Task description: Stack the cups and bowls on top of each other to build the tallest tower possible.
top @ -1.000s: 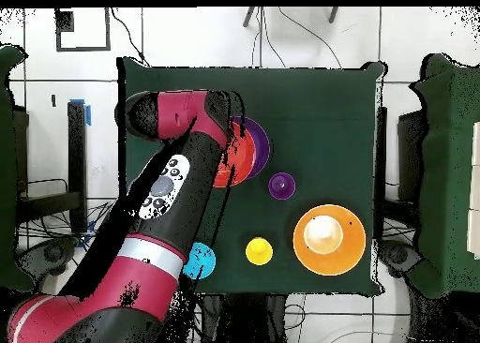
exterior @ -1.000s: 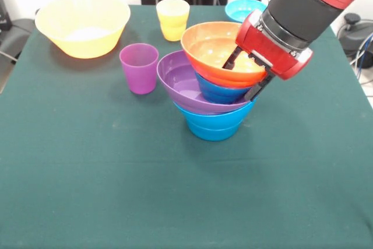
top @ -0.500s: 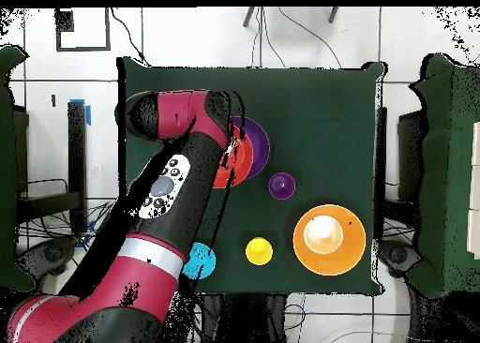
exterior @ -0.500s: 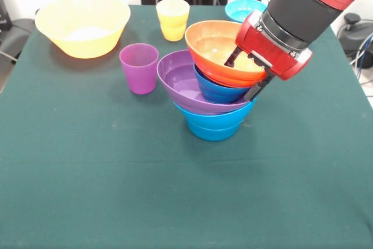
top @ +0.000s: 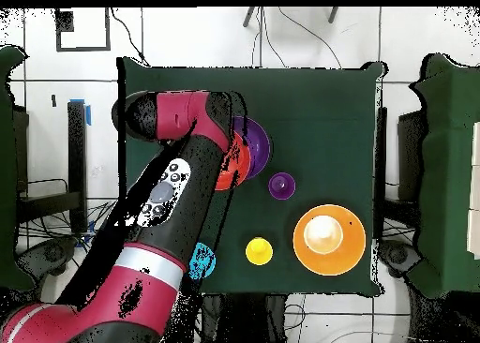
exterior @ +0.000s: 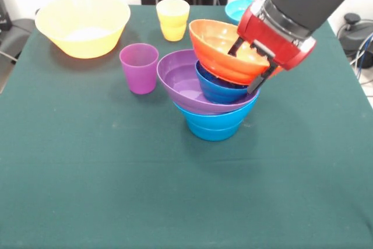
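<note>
Here, gripper [exterior: 250, 65] clamps tilted orange bowl [exterior: 224, 51] rim atop tower [exterior: 213, 94]; green cloth table [exterior: 116, 179], white wall, tiled floor w/ cables.

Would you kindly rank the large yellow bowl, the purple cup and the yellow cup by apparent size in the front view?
1. large yellow bowl, clearly largest.
2. purple cup and yellow cup: about alike; the yellow one stands farther from the camera, so I would not rank them.

No readable text (or labels) anywhere
</note>
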Tool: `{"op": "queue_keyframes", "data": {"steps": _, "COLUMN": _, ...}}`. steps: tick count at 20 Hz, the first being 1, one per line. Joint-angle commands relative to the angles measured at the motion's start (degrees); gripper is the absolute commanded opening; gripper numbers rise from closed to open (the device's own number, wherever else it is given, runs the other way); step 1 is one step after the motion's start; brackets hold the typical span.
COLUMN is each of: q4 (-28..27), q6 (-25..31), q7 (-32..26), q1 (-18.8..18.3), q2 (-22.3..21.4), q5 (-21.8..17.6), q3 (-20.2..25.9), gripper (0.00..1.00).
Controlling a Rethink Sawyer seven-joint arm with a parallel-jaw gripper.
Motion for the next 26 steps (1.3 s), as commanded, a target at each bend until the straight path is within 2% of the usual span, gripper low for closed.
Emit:
{"op": "queue_keyframes", "data": {"steps": 1, "q4": 5.7, "q6": 2.2, "q7": -3.5, "q1": -0.9, "q2": -7.6, "q5": -1.1, "q3": 8.9, "gripper": 1.0}}
{"op": "queue_keyframes", "data": {"steps": 6, "q4": 6.7, "q6": 4.5, "q7": -4.9, "q1": -1.6, "q2": -10.5, "q5": -1.2, "q3": 10.0, "gripper": 1.0}}
{"op": "queue_keyframes", "data": {"steps": 14, "q4": 6.2, "q6": 0.1, "q7": -5.5, "q1": -2.6, "q2": -9.9, "q5": -3.4, "q3": 10.8, "gripper": 1.0}}
{"op": "queue_keyframes", "data": {"steps": 26, "q4": 6.7, "q6": -2.1, "q7": -5.6, "q1": -3.1, "q2": -10.2, "q5": -4.4, "q3": 12.1, "gripper": 1.0}}
